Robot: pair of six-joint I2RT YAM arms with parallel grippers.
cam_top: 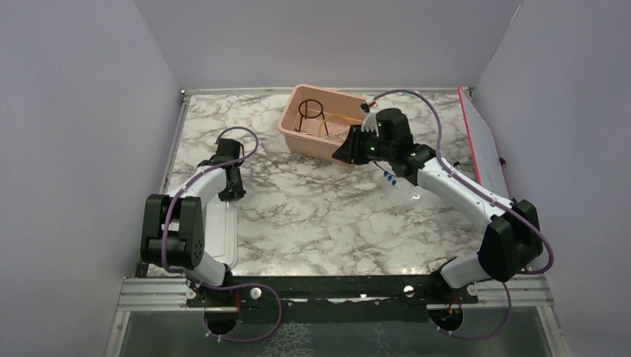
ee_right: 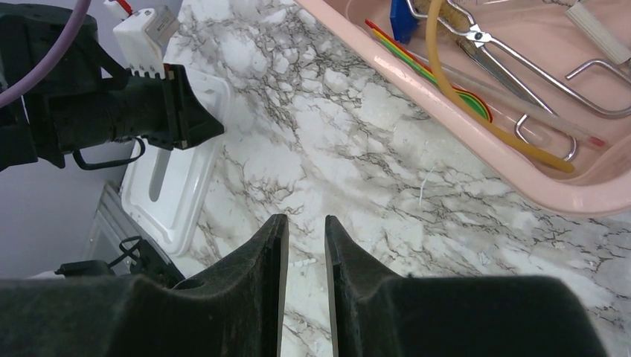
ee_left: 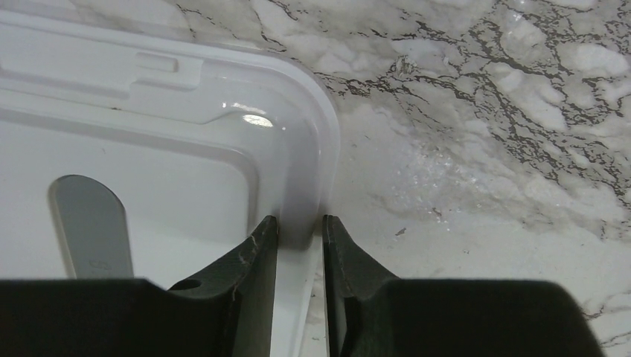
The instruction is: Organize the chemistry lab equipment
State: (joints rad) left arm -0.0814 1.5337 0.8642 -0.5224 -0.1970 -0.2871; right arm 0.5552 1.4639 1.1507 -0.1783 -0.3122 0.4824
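Note:
My left gripper (cam_top: 232,192) (ee_left: 300,223) is at the corner of the flat white lid (cam_top: 220,230) (ee_left: 149,171), shut on its raised rim with one finger on each side. My right gripper (cam_top: 344,152) (ee_right: 305,222) hovers over bare marble beside the pink tub (cam_top: 298,141) (ee_right: 521,167). Its jaws stand slightly apart with nothing between them. The tub holds a black wire ring stand (cam_top: 309,113), a curved tan tube (ee_right: 476,111), silver tongs (ee_right: 513,56) and red, yellow and green strips (ee_right: 417,63). Tiny blue pieces (cam_top: 388,178) hang from the right arm's black cable.
A white board with a red edge (cam_top: 484,149) leans along the table's right side. Grey walls close in the left, back and right. The marble tabletop (cam_top: 320,216) stretches between the two arms.

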